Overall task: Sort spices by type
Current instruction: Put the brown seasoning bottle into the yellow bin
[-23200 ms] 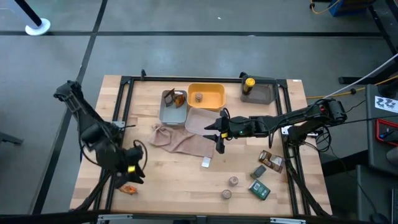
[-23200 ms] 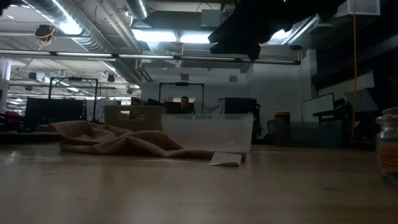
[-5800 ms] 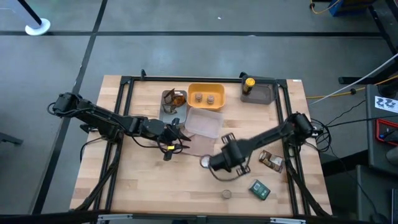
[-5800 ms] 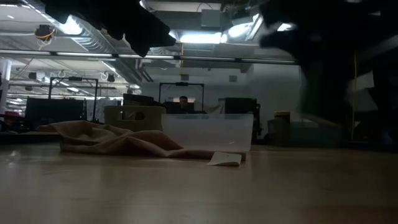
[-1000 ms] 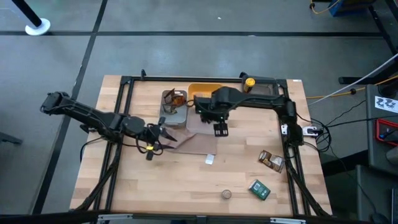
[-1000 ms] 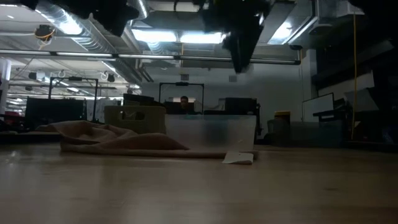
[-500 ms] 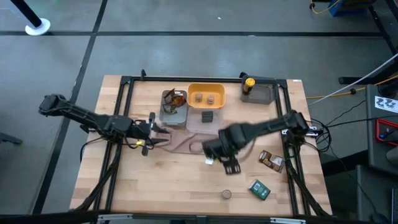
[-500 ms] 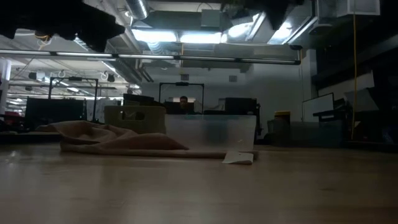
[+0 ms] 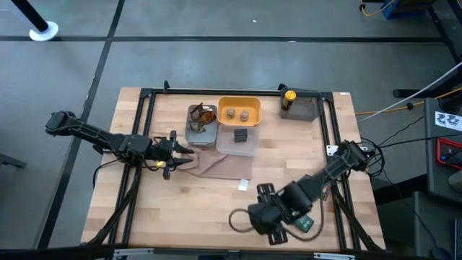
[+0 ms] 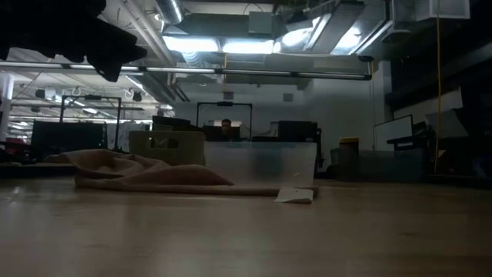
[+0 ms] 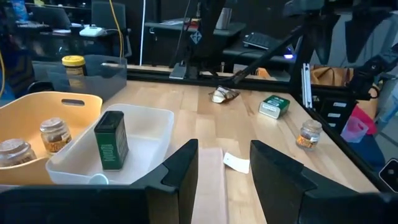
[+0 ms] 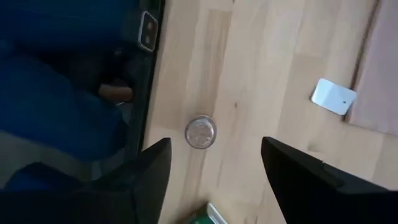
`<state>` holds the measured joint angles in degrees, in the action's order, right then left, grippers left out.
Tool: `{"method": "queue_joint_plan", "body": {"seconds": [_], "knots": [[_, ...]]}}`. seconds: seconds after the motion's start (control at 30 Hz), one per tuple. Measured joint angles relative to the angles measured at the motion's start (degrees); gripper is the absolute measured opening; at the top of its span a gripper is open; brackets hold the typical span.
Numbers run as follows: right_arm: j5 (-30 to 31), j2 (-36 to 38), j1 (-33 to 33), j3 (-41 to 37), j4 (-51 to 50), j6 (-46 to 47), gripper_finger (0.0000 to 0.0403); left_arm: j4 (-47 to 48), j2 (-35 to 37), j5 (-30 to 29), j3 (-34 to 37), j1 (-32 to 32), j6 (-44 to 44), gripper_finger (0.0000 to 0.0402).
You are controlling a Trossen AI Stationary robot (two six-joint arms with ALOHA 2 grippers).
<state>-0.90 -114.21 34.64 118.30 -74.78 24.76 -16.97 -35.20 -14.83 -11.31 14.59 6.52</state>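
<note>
While its jaws stand released and empty, the right gripper [image 9: 268, 222] hangs over the near tabletop [image 9: 202, 209], dropping toward a loose jar [image 12: 201, 132] that lies between its two dark fingers in the right wrist view. The green box [image 9: 304, 224] sits just beside that gripper, partly under the arm. The left gripper [image 9: 173, 152] waits at the left edge of the cloth [image 9: 227, 166], jaws parted with nothing between them.

The sort looks more than half done, I judge. Two jars [image 9: 235, 113] sit in the yellow tray [image 9: 239, 102], a dark box [image 9: 241, 135] stands in the clear tray [image 9: 246, 149], brown packets [image 9: 204, 115] lie in the grey tray [image 9: 200, 137], and the bottle [image 9: 288, 96] rests in the far grey bin [image 9: 307, 108]. Left to do: the loose jar, the green box, and, as the left wrist view shows, a packet [image 11: 225, 94] lying on bare wood well apart from any tray. A white tag [image 9: 244, 185] lies just off the cloth's near edge; I cannot tell whether it counts as a spice.

The jars are small, round and glassy with tan tops and brown contents, likely to roll if tipped. The boxes are rectangular and dark green, hard-sided. The packets are crinkled foil, limp and irregular. The trays are smooth moulded plastic with rounded corners; the cloth is soft and rumpled; the tabletop is pale planked wood framed by dark rails.
</note>
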Motion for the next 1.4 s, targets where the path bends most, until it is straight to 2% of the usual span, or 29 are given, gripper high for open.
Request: {"method": "queue_joint_plan", "body": {"seconds": [0.17, 0.43, 0.7, 0.97, 1.4], "knots": [[4.3, -2.1, 4.3, 0.0, 0.8, 2.6, 0.0248, -0.1, 0.0, 0.0, 0.0, 0.0, -0.2, 0.013], [6.4, -7.1, 8.3, 0.0, 4.1, 2.5, 0.0248, 0.1, 0.0, 0.0, 0.1, 0.0, -0.5, 0.013], [6.1, -12.3, 7.8, 0.0, 3.4, 2.1, 0.0248, 0.0, 0.0, 0.1, 0.1, 0.0, -0.5, 0.013], [5.9, -13.5, 6.9, -0.1, -0.5, 2.0, 0.0248, 0.1, -0.1, 0.1, 0.1, 0.0, -0.5, 0.013], [4.3, -13.5, 6.2, -8.1, 3.7, 1.9, 0.0248, 0.9, -0.1, 0.2, 0.0, 0.0, -0.5, 0.013]]}}
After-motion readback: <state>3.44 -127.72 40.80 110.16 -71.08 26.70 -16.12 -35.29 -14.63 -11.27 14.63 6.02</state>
